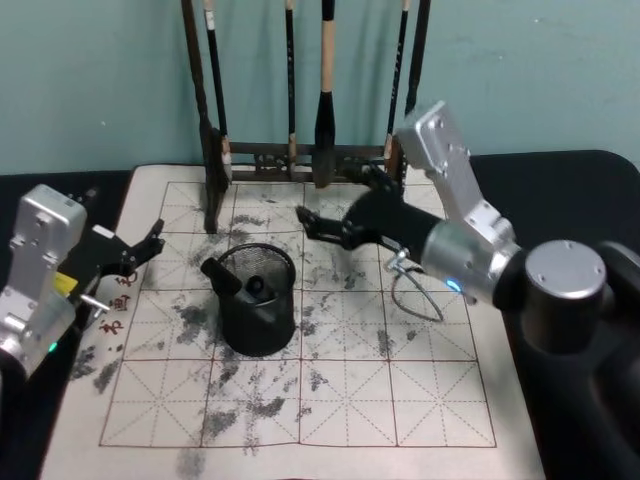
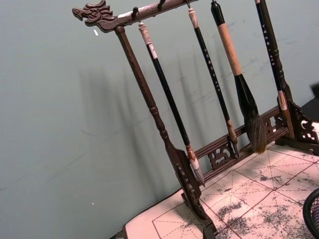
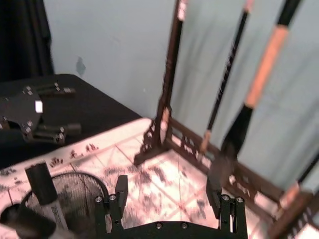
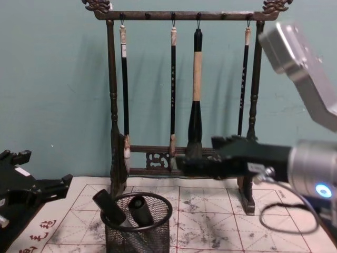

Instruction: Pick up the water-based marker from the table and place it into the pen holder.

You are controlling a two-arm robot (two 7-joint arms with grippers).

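In the head view, the table (image 1: 440,400) is seen covered by a cream mat with red grid lines and grey ink smudges. The pen holder (image 1: 258,300) stands on the mat a little left of centre, nearer the far edge than the near one. Two dark markers are seen inside it: one marker (image 1: 220,275) leans out over the holder's left rim, and a second marker (image 1: 258,288) sits within the cup. The right gripper (image 1: 312,226) is held above the mat just beyond and to the right of the holder, its fingers spread apart with nothing between them. The left gripper (image 1: 152,243) is parked over the left edge of the mat, open and empty. A brush rack (image 1: 300,155) stands along the far edge.

In the left wrist view, the brush rack (image 2: 164,144) with hanging brushes is shown against the wall, and a sliver of the pen holder (image 2: 313,214) is seen at the frame edge.

In the right wrist view, the right gripper (image 3: 169,194) is shown with its two fingers wide apart and empty; the pen holder (image 3: 75,191) and the leaning marker (image 3: 42,184) lie just beside one finger.

In the chest view, the pen holder (image 4: 138,229) is seen with both markers upright-tilted inside, the leaning marker (image 4: 108,206) and the second marker (image 4: 139,208). The right gripper (image 4: 181,164) is held above and to the right of it. The left gripper (image 4: 63,183) is seen at the left edge.
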